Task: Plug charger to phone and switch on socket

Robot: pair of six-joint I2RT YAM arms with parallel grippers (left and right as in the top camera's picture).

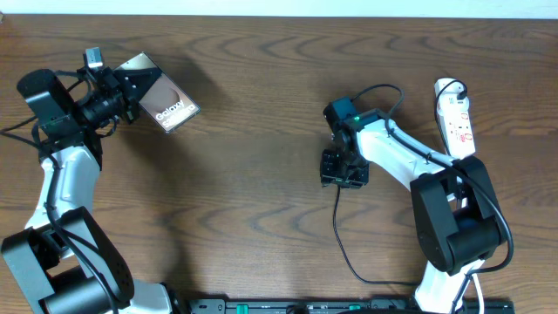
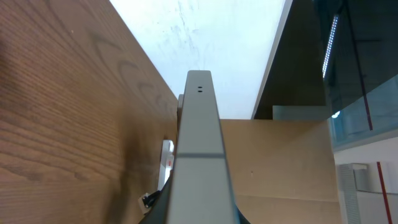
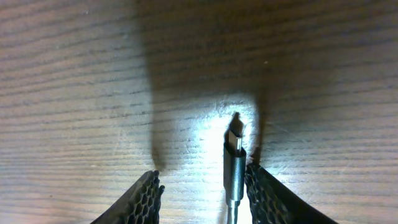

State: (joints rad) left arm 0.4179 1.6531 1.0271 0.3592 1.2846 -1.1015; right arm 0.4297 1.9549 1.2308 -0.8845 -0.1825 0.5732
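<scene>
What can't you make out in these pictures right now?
- socket switch position: overhead, too small, its lower end under the right arm.
- phone port: too small overhead; left wrist shows one bare edge only.
- charger far end: overhead, lost from sight at the arm's base.

You can read just one word: "Galaxy", in white letters on the pale pinkish-brown face of the phone (image 1: 166, 103) at the far left, running slantwise beside its brown oval patch. The socket (image 1: 457, 120) at the far right carries red markings on its white face, too small for you to read.
</scene>
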